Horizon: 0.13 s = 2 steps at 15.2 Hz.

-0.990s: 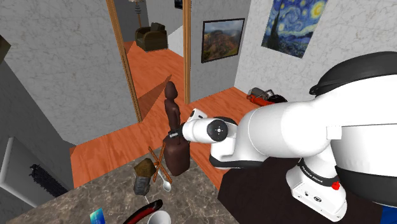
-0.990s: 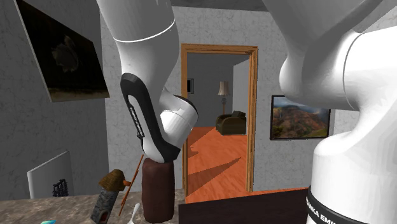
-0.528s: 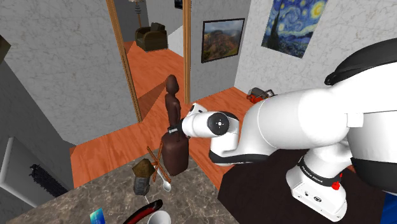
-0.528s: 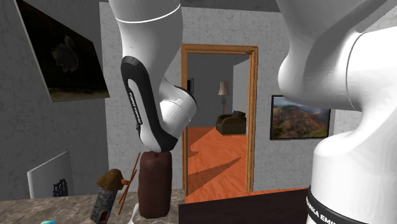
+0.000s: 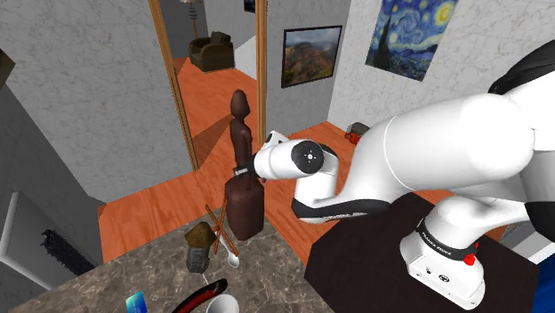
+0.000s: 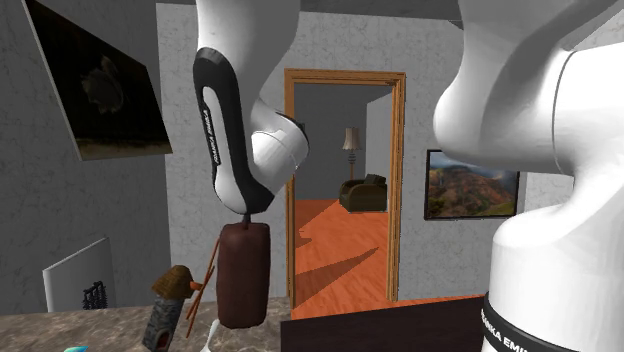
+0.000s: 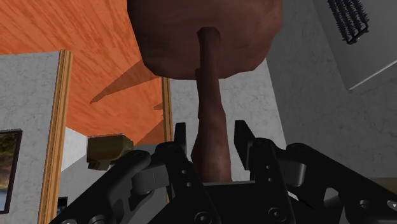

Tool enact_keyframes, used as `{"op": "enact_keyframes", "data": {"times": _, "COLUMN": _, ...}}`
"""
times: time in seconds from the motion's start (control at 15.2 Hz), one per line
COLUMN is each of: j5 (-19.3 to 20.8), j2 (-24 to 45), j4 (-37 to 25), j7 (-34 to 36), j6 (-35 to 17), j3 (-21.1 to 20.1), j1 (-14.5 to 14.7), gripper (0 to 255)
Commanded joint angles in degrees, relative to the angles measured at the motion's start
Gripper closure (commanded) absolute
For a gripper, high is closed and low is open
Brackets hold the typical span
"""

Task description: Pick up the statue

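Marble counter (image 5: pixel 271 271) lies below, orange floor (image 5: pixel 151 209) beyond it, and the dark brown statue (image 5: pixel 242 209) stands upright over the counter's far edge, its long axis vertical. My gripper (image 7: pixel 210 137) is clamped on the statue's slim body, one of the fingers (image 7: pixel 181 143) on each side, with the broad base ahead of them. I judge the lift should run straight up that axis, because the heavy base below my hold could swing.

The arm's black band (image 6: pixel 530 322) reads partly "EMI".
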State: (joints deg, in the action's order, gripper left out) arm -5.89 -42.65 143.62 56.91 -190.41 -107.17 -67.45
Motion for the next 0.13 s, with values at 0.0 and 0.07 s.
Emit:
{"op": "enact_keyframes", "data": {"times": 0.0, "j5": 0.1, "j2": 0.64, "j4": 0.12, "j7": -0.47, "j6": 0.58, "j3": 1.36, "j1": 1.07, "gripper": 255}}
{"op": "enact_keyframes", "data": {"times": 0.07, "j5": 0.1, "j2": 0.64, "j4": 0.13, "j7": -0.47, "j6": 0.58, "j3": 1.35, "j1": 1.07, "gripper": 255}}
